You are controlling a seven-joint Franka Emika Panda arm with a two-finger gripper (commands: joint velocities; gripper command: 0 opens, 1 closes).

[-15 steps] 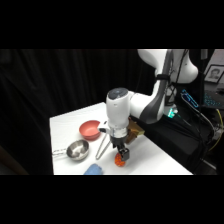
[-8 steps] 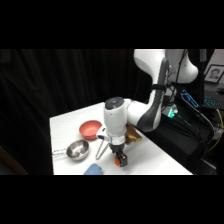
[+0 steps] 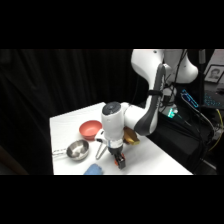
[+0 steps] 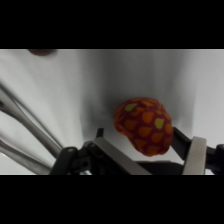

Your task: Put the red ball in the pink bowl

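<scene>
Bowls are seen left of the frame's middle: the pink bowl (image 3: 90,128) and a steel bowl (image 3: 77,149), nothing visible inside either. The red ball (image 4: 144,126) is between the tool's open fingers at lower centre, on the counter (image 3: 150,160).

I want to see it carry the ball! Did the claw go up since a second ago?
No. The claw has moved down to just over the counter, right of the steel bowl, the red ball between its fingers.
</scene>
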